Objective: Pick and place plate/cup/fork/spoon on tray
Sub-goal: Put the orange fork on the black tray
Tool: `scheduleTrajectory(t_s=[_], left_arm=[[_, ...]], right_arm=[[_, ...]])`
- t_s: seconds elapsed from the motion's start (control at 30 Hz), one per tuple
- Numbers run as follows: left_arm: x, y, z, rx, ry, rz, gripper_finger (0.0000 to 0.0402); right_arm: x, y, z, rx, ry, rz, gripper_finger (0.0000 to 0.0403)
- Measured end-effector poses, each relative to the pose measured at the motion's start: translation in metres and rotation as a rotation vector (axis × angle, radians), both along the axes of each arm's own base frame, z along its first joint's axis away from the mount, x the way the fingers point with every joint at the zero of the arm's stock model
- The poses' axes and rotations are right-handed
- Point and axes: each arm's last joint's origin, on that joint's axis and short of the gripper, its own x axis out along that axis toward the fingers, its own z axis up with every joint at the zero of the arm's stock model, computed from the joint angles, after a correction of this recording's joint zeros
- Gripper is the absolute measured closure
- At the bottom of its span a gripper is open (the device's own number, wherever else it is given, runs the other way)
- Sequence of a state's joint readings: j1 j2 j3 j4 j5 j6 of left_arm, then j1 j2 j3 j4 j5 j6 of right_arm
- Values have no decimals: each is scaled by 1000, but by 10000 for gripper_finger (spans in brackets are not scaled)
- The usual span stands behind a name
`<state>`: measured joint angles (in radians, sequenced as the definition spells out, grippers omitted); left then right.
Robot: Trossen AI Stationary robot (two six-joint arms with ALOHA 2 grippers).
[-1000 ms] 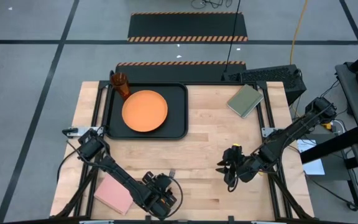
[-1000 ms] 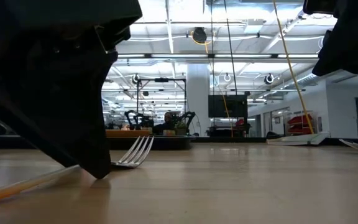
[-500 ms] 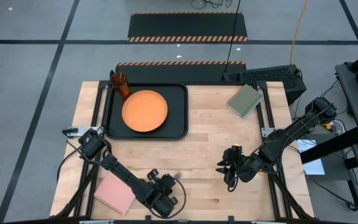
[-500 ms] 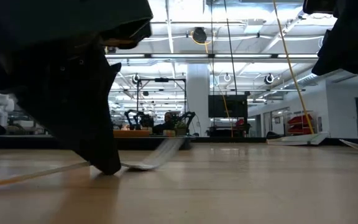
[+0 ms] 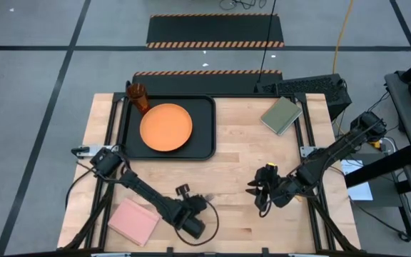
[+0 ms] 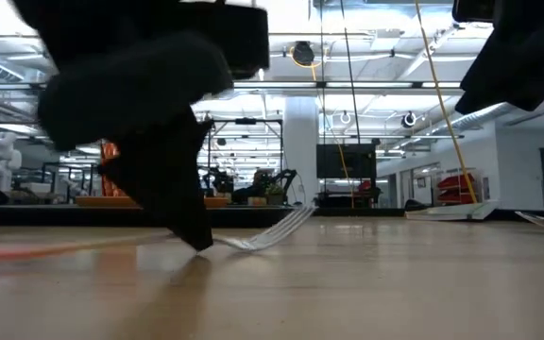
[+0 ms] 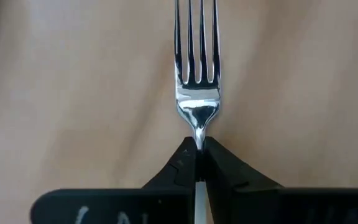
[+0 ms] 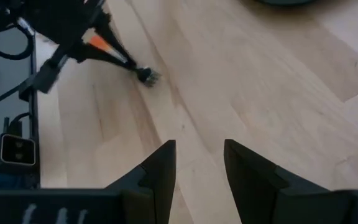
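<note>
Fork (image 7: pixel 197 93) is now pinched at its neck between the clamped fingers of the left gripper (image 7: pixel 197 163), near the front edge of the table; a second ago those fingers stood apart over the handle and the tines lay farther left in the low view, whereas now they sit right of the dark gripper body with the tines (image 6: pixel 277 229) angled up off the wood. From above, the left arm has swung its wrist rightward along the front edge since then, uncovering more of the pink pad (image 5: pixel 133 220) at the front left corner. Further back on the left, the black tray (image 5: pixel 203 151) holds the orange plate (image 5: pixel 166 127), with the cup (image 5: pixel 138 97) at its far left corner, both unchanged. Moving right, the right gripper (image 8: pixel 198 163) hangs over bare wood right of centre, its fingers parted with nothing between them, as before. An olive-green pad (image 5: pixel 282 115) lies at the far right of the light wooden table (image 5: pixel 248 160). Beyond the table, the low view shows a large hall with ceiling lights, a central pillar and other robot stations.
</note>
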<state>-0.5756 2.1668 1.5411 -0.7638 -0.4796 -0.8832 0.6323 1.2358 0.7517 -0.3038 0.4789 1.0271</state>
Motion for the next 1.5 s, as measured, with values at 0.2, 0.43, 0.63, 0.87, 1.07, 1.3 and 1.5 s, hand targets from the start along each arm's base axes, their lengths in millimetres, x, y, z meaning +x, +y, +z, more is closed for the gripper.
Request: scheduleTrajectory(t_s=[0.2,0.43,0.63,0.87,1.07,1.3,1.5], left_arm=[[0,8,34,23,-59,-47,390],[-3,16,62,72,-131,-53,390],[-9,23,98,96,-234,-69,390],[-25,37,150,224,-437,13,390],[-29,42,176,342,-628,131,390],[-9,44,183,360,-761,198,390],[16,36,179,363,-859,185,390]], right_arm=[[1,-3,-1,-53,-35,-40,273],[-1,-8,-13,-63,-24,-51,273],[-5,-16,-26,-46,-4,-102,273],[-1,-20,-35,-22,-162,-113,273],[10,-14,-25,-38,-384,-93,273],[34,1,-15,-124,-574,-3,273],[59,16,-5,-265,-669,56,273]])
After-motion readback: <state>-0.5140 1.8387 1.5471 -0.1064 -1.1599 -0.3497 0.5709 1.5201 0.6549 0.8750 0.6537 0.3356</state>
